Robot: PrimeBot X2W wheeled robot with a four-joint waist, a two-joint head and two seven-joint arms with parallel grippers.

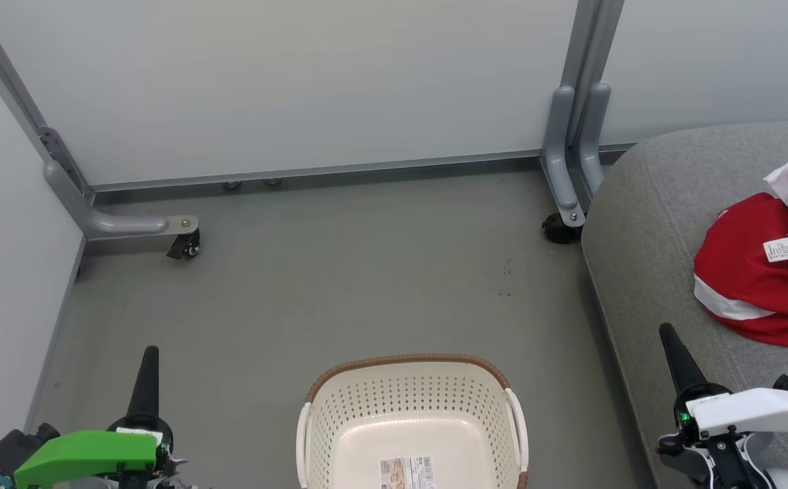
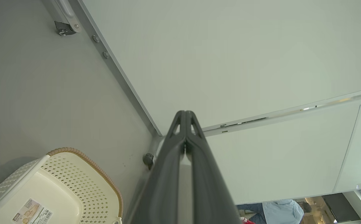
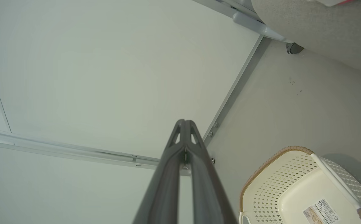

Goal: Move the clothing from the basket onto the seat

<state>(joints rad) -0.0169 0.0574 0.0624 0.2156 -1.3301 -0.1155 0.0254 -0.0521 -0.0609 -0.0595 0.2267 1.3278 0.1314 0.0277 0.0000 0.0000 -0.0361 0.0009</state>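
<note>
Clothing [image 1: 761, 285] sits bunched on the seat [image 1: 645, 224], just ahead and right of the right gripper [image 1: 667, 334], whose jaws are clenched on nothing, and the basket [image 1: 407, 358] between it and the equally clenched, empty left gripper [image 1: 151, 354] looks bare, so the transfer seems done.

Lab-style test booth: white partition panels [image 1: 299, 81] on castored grey frames [image 1: 115, 224], bare grey floor [image 1: 333, 285].

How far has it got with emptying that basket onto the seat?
Looks finished. Done: the red clothing lies on the grey seat, and the basket holds just its sticker. In hand: nothing; the left gripper and right gripper are shut, empty. Left: apparently nothing.
</note>
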